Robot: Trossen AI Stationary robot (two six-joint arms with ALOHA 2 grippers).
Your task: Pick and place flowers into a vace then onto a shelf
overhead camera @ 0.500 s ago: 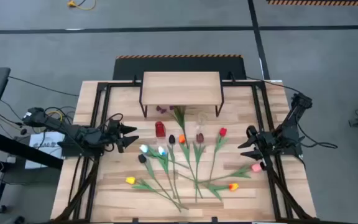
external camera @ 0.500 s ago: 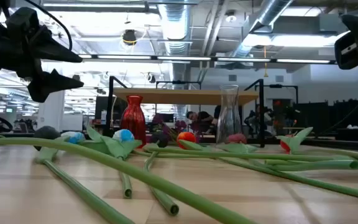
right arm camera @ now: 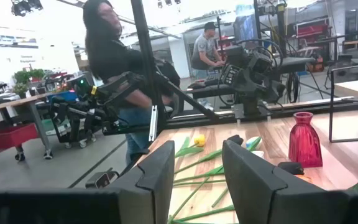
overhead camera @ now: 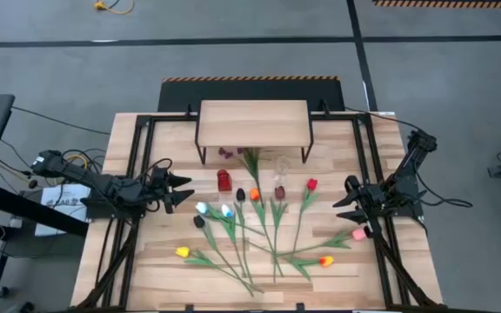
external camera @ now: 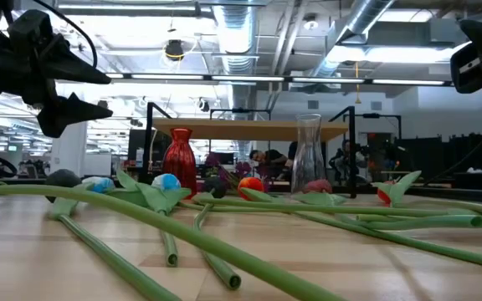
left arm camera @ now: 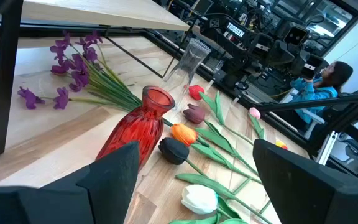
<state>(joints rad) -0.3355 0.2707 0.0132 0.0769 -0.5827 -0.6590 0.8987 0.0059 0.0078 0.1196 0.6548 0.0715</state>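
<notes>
Plank tabletop (overhead camera: 146, 269) carries the flowers (overhead camera: 259, 230), fanned out loose at its middle. At their 12 o'clock stands the shelf (overhead camera: 253, 123), with a red vase (overhead camera: 224, 181) and clear vase (overhead camera: 282, 165) between. Left gripper (overhead camera: 181, 190), at 9 o'clock, is spread wide, empty. Right gripper (overhead camera: 348, 202), at 3 o'clock, stands parted, grasping nothing.
</notes>
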